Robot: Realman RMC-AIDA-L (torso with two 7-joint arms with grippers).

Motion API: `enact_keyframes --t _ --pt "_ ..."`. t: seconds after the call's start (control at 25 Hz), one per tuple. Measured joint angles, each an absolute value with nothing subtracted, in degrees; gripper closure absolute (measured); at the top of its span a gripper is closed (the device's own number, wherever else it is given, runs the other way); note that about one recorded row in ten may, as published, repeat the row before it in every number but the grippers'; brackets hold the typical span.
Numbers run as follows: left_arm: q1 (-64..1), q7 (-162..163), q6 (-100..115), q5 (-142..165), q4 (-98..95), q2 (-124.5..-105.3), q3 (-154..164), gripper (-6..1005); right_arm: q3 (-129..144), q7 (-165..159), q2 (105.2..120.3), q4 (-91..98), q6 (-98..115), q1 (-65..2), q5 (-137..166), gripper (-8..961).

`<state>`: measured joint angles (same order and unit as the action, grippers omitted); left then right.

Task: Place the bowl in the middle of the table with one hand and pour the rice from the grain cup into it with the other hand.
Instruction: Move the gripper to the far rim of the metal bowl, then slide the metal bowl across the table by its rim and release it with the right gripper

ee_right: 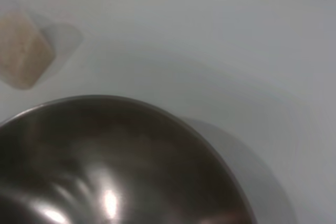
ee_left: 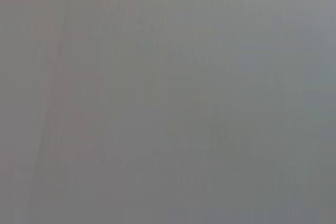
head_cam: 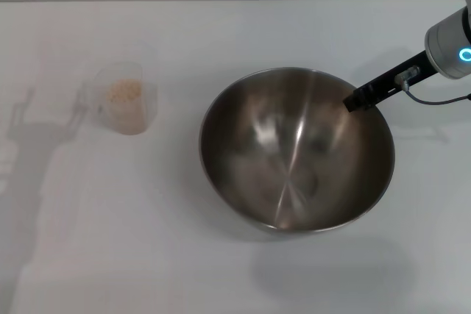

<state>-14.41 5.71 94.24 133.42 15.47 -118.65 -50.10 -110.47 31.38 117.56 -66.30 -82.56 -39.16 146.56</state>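
Bowl (head_cam: 296,151) sits mouth-up mid-table (head_cam: 221,270), right gripper (head_cam: 353,101) at its far-right rim.
Can't tell its jaws. Upright grain cup (head_cam: 126,101) with rice (head_cam: 124,92) stands well left; left wrist view is just grey.

Bare table (head_cam: 221,34) is seen between the grain cup (head_cam: 126,105) and the bowl (head_cam: 296,149), which are well apart. The bowl's right rim is blocked by the right gripper (head_cam: 355,101). The left wrist view seems to show only blank grey.
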Motion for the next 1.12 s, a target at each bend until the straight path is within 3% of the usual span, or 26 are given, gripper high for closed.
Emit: enact_keyframes --t 0.28,1.12 --pt "-14.22 5.71 94.32 133.52 15.47 -118.65 -50.03 183 -111.4 31.77 117.6 -67.52 -82.47 -38.58 144.29 933" --pt "-13.77 5.71 94.75 133.77 15.47 -118.74 -49.74 181 -114.55 32.2 117.6 -66.96 -73.85 -39.01 141.52 880"
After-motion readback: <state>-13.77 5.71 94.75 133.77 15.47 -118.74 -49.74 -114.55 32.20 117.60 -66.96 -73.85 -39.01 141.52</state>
